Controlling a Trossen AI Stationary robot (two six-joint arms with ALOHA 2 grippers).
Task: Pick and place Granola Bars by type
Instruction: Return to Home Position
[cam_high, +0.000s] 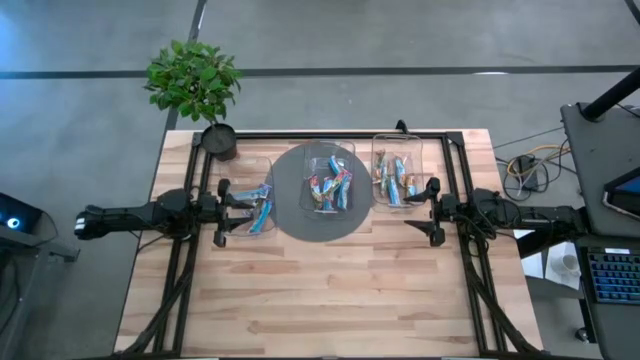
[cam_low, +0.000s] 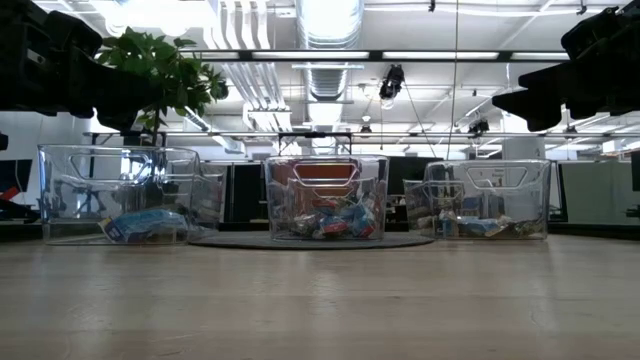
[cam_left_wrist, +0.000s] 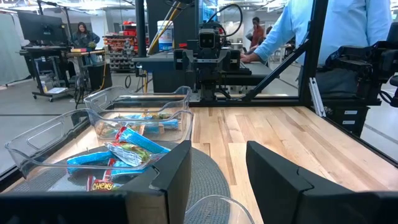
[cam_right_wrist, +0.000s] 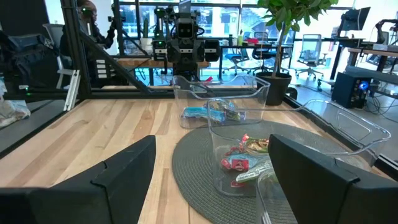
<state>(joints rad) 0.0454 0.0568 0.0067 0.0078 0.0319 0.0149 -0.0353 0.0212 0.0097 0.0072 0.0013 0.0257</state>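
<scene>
Granola bars lie in three clear containers in a row. The left container (cam_high: 250, 195) holds light-blue bars (cam_low: 145, 225). The middle one (cam_high: 330, 183), standing on a round grey mat (cam_high: 300, 222), holds mixed blue and red bars (cam_left_wrist: 124, 152). The right one (cam_high: 397, 172) holds blue and brownish bars (cam_low: 480, 227). My left gripper (cam_high: 222, 212) hovers open over the near left part of the left container. My right gripper (cam_high: 433, 212) hovers open just right of the right container's near corner. Neither holds anything.
A potted plant (cam_high: 195, 85) stands at the table's far left corner. Black frame rails (cam_high: 330, 133) run along the far edge and both sides. The near half of the wooden table (cam_high: 320, 300) is bare. People stand in the room beyond the table (cam_left_wrist: 323, 25).
</scene>
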